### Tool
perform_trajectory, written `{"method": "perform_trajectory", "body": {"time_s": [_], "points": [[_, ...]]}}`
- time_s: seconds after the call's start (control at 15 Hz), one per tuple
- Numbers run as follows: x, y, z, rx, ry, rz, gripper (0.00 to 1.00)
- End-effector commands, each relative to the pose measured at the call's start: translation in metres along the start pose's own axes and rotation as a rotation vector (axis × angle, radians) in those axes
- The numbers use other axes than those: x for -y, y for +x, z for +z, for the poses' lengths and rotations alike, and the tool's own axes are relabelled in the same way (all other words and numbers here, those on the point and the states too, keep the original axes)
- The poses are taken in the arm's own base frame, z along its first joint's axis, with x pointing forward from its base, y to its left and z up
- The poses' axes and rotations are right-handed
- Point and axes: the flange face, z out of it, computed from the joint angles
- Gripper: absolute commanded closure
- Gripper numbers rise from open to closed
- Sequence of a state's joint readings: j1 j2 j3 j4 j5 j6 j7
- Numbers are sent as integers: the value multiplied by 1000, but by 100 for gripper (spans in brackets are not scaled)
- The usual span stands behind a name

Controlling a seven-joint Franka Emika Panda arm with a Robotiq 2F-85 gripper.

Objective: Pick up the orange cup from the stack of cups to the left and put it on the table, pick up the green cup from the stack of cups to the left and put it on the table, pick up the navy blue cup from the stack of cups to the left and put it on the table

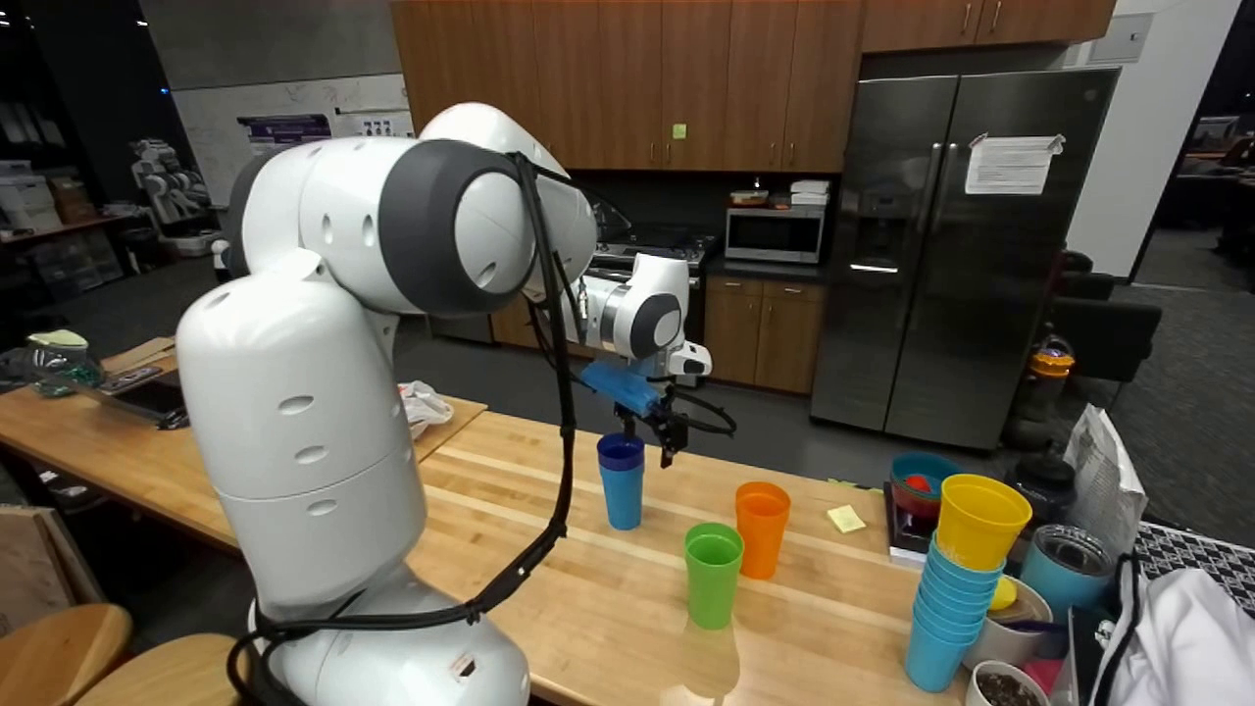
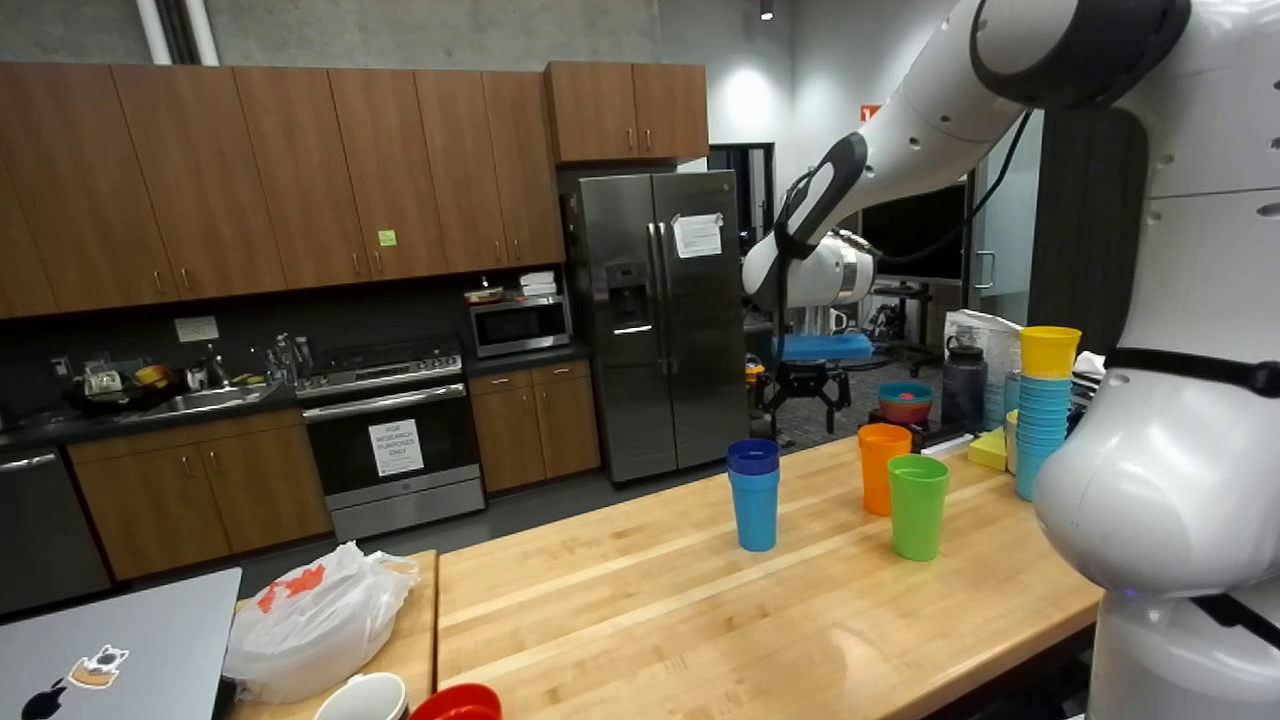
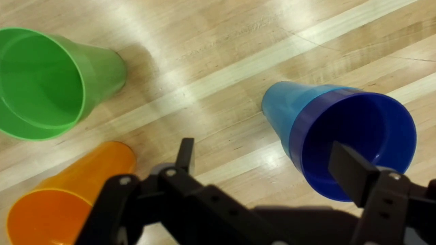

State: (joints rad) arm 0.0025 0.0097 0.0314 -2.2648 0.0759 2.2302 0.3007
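Note:
The navy blue cup (image 1: 621, 453) sits nested in a light blue cup (image 1: 623, 500), upright on the table. Both also show in an exterior view, navy (image 2: 753, 460) over light blue (image 2: 757, 520). The orange cup (image 1: 763, 534) and green cup (image 1: 713, 579) stand upright and apart from that stack; in the wrist view the orange (image 3: 88, 170) and green (image 3: 98, 68) cups are at left. My gripper (image 1: 649, 443) is open and empty, just above the navy rim level. In the wrist view the gripper (image 3: 262, 149) has one finger overlapping the navy cup's mouth (image 3: 398, 136); the other is over bare table.
A tall stack of light blue cups (image 1: 949, 608) topped by a yellow cup (image 1: 983, 515) stands near bowls (image 1: 922, 480), a dark bottle (image 2: 963, 385) and other clutter. A plastic bag (image 2: 320, 620), laptop (image 2: 110, 640) and red cup (image 2: 458, 703) lie at the opposite end.

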Motion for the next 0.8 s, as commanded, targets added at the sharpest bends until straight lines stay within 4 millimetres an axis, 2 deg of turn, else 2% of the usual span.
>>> {"method": "perform_trajectory", "body": {"time_s": [0.0,0.4,0.53,0.6,0.73], "points": [[4,9,6,19,-26,-28,2],[13,9,23,45,-52,-56,9],[14,10,27,51,-65,-68,34],[15,9,29,52,-70,-72,35],[18,8,31,55,-74,-80,48]]}}
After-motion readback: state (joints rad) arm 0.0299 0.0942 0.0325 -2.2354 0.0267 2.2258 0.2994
